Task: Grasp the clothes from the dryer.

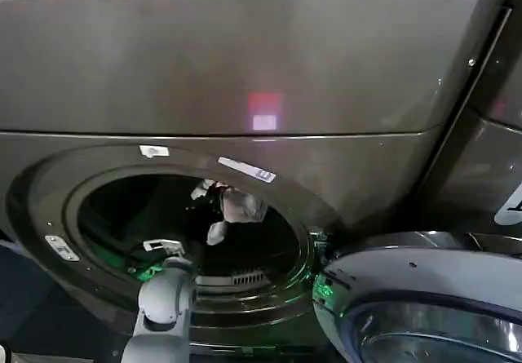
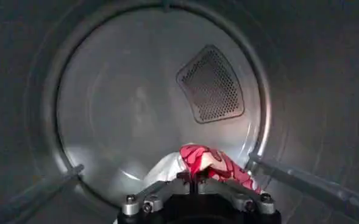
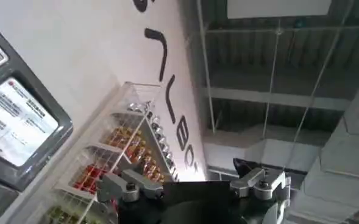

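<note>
The dryer [image 1: 245,69] is the large bronze-grey machine before me, with its round porthole [image 1: 192,224] open. My left arm [image 1: 163,298] reaches into the drum. Inside, my left gripper [image 2: 192,178] is shut on the clothes [image 2: 206,161], a soft white bundle with a red pattern lying low at the drum's back wall. A pale bundle of clothes [image 1: 241,206] also shows through the porthole. My right gripper [image 3: 188,176] is raised away from the dryer, pointing toward a ceiling, its fingers [image 3: 245,168] spread and holding nothing.
The dryer's glass door [image 1: 424,306] hangs open at the lower right. A neighbouring machine [image 1: 497,135] stands on the right. A perforated vent [image 2: 211,85] sits in the drum's back wall, and drum ribs [image 2: 313,179] run along the sides. A shelf of goods [image 3: 115,158] stands near the right gripper.
</note>
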